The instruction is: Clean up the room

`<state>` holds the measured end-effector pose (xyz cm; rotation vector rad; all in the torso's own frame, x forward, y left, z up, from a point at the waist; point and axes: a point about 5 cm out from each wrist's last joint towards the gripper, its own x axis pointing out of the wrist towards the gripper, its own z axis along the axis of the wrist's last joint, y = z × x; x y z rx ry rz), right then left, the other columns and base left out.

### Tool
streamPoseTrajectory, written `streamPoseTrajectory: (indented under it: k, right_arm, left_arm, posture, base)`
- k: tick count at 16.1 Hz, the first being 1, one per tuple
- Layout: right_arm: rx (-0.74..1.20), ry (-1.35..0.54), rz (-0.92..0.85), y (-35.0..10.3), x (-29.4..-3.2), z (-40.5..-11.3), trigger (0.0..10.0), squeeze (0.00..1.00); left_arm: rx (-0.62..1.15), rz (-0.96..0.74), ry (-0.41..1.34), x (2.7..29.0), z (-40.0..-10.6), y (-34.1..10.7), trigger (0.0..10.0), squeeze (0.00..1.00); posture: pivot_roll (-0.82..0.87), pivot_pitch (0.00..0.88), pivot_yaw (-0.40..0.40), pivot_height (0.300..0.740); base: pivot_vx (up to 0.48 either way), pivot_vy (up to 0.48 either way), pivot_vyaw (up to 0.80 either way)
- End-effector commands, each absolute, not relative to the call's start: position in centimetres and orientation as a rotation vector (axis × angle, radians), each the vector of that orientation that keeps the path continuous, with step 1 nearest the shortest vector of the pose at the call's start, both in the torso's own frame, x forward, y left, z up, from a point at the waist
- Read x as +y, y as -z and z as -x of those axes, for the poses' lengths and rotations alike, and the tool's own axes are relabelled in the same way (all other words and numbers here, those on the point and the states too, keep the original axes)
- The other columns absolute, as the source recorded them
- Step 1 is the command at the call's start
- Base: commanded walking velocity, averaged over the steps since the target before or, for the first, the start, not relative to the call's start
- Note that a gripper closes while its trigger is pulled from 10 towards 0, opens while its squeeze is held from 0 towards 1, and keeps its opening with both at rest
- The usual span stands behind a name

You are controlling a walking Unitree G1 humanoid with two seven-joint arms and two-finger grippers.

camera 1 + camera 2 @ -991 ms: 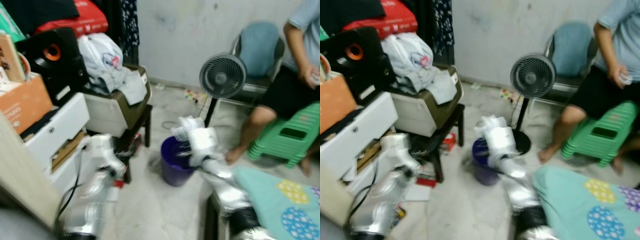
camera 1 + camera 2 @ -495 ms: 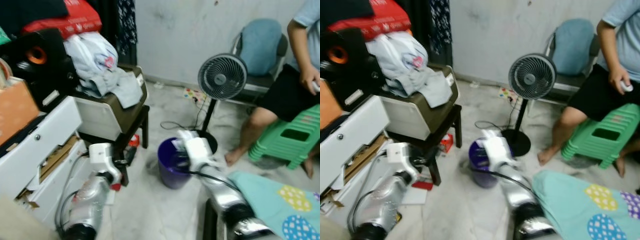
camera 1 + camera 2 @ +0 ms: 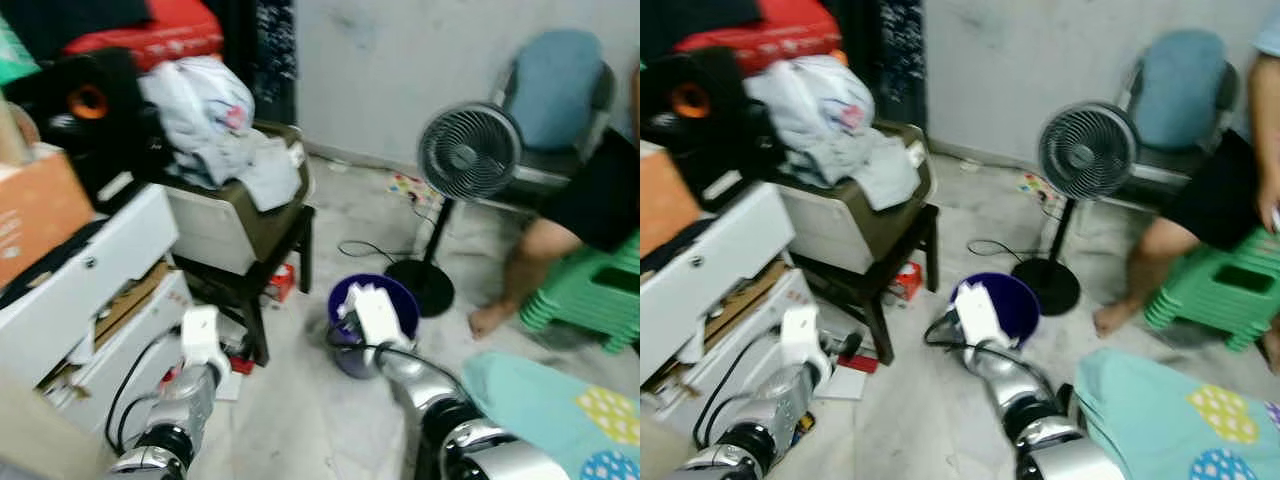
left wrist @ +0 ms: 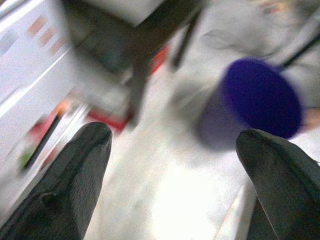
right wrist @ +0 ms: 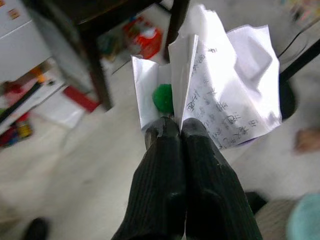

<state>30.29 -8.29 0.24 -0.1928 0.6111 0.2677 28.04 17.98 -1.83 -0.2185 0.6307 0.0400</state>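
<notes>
Right end effector (image 5: 172, 131) pinches printed paper (image 5: 235, 95), its text illegible.

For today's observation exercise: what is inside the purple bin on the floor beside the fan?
The purple bin shows a dark interior wall on its far side. The right gripper, shut on crumpled paper, covers its near part, so any contents cannot be seen.

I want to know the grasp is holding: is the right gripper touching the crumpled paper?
Touching. In the right wrist view, the right gripper has its black fingers pressed together on the lower edge of the crumpled paper, pinching it.
</notes>
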Motion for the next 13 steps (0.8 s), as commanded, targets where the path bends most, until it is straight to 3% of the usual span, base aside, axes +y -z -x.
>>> streamPoseTrajectory:
  k: [1,3,7,9,10,13]
  right_arm:
    - [0.682,-0.22,0.167,0.6,-8.9,-29.7,10.0,0.0]
    - [0.718,-0.184,0.182,1.3,-9.4,-29.1,10.0,0.0]
    - [0.725,-0.144,0.179,1.1,-10.0,-29.4,10.0,0.0]
    - [0.718,-0.158,0.206,1.0,-9.8,-29.5,10.0,0.0]
    - [0.717,-0.159,0.206,1.0,-9.7,-29.5,10.0,0.0]
    - [0.745,-0.142,0.097,0.8,-8.9,-29.7,10.0,0.0]
  left_arm:
    - [0.689,0.223,-0.121,18.7,-27.8,2.2,10.0,0.0]
    - [0.775,0.212,-0.189,19.2,-27.0,3.0,10.0,0.0]
    - [0.763,0.221,-0.164,18.6,-27.5,2.7,10.0,0.0]
    - [0.754,0.271,-0.16,18.4,-27.7,2.5,10.0,0.0]
    - [0.75,0.351,-0.12,17.8,-28.1,2.3,10.0,0.0]
    - [0.739,0.267,0.041,17.7,-28.8,1.5,10.0,0.0]
  posture:
    - [-0.02,0.0,-0.029,0.74]
    - [-0.03,0.0,-0.016,0.74]
    - [-0.03,0.0,-0.017,0.74]
    - [-0.03,0.0,-0.019,0.74]
    - [-0.03,0.0,-0.023,0.74]
    - [0.01,0.0,-0.059,0.74]
  base:
    - [0.0,0.0,0.0]
    - [0.0,0.0,0.0]
    - [0.0,0.0,0.0]
    - [0.0,0.0,-0.77]
    - [0.0,0.0,-0.76]
    - [0.0,0.0,-0.22]
